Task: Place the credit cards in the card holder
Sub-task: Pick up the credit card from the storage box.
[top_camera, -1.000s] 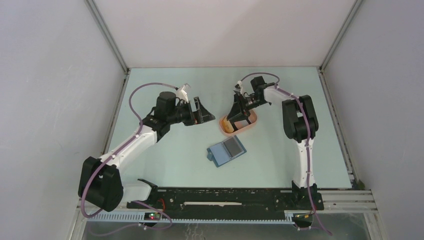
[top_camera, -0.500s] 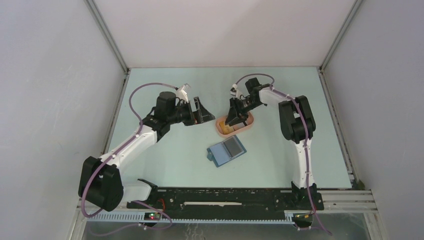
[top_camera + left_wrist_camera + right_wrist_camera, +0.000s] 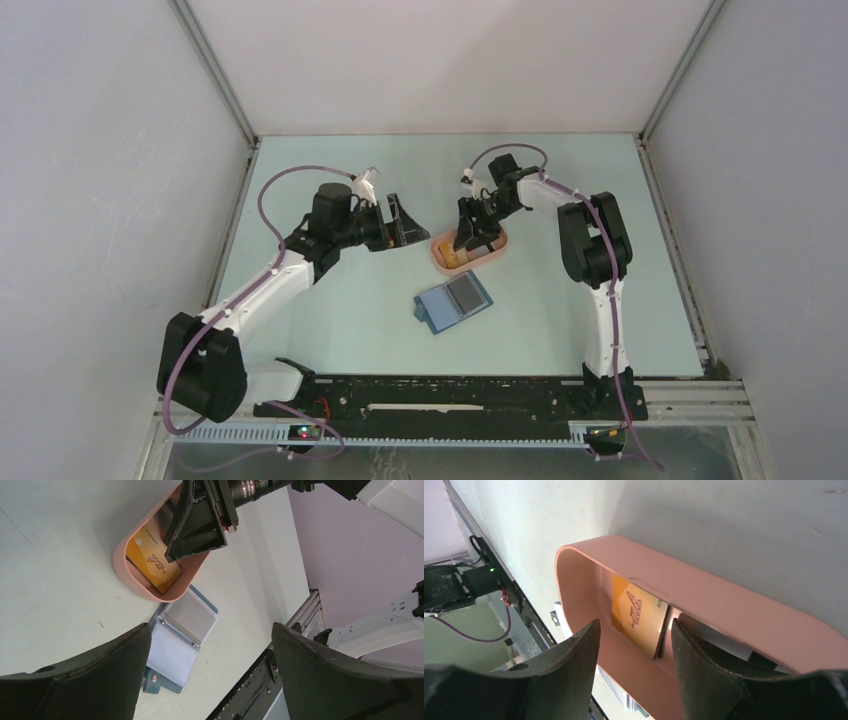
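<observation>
The dark-blue card holder lies open on the table, pale inside up; a grey card shows in its right sleeve. An orange-yellow credit card leans inside the peach-pink tray, with a dark card edge just behind it. My right gripper is open and dipped into the tray, one finger on each side of the orange card without touching it. My left gripper is open and empty, hovering left of the tray and looking down on the tray and holder.
The tray sits just behind the card holder, between both grippers. The right gripper's body hides the far half of the tray. The arms' base rail runs along the near edge.
The tray has slid a little to the left with my right gripper in it. The right jaws narrowed, then widened again. The left arm has not moved.
</observation>
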`<state>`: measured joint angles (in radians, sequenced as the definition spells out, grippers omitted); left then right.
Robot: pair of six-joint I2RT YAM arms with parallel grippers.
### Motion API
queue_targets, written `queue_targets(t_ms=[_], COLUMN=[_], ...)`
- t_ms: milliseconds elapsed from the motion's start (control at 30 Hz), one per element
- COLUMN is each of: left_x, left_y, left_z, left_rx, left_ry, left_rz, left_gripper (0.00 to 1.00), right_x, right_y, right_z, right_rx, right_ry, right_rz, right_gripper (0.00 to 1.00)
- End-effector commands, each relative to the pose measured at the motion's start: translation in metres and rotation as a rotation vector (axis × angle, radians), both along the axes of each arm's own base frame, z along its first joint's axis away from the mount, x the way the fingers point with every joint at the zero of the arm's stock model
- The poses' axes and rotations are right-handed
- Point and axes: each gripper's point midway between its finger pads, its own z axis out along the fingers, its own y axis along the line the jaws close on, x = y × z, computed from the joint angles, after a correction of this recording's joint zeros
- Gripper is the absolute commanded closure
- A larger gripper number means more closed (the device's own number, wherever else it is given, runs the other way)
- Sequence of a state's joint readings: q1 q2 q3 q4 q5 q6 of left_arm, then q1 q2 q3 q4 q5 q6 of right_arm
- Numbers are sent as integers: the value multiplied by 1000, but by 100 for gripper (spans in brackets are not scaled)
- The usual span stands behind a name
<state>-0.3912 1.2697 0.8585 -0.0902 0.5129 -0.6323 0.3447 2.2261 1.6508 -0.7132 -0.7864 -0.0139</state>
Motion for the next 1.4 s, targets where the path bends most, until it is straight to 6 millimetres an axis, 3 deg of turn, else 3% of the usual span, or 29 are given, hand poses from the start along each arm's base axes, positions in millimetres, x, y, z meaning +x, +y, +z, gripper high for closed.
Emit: queue_targets(t_ms=[0, 200, 667, 900, 1067, 1367], left_x=[9, 9, 10, 10, 11, 10], left_y=[-5, -5, -5, -5, -5, -5], left_z=[31, 31, 30, 30, 29, 28], left_rx=[-49, -50, -49, -48, -48, -48], left_ry=[-66, -66, -64, -63, -63, -58], left_rz=[-11, -11, -9, -10, -9, -11], left_gripper=[5, 5, 5, 6, 5, 5], right_x=[14, 6, -12, -16, -5, 9], right_y=[-3, 7, 31, 35, 27, 11], right_z=[4, 3, 36, 44, 38, 8], right_rx=[-63, -14, 209, 253, 156, -4], right_ry=[-103, -56, 72, 109, 17, -53], right_rz=[18, 45, 73, 71, 54, 33], right_gripper=[36, 36, 43, 45, 42, 36])
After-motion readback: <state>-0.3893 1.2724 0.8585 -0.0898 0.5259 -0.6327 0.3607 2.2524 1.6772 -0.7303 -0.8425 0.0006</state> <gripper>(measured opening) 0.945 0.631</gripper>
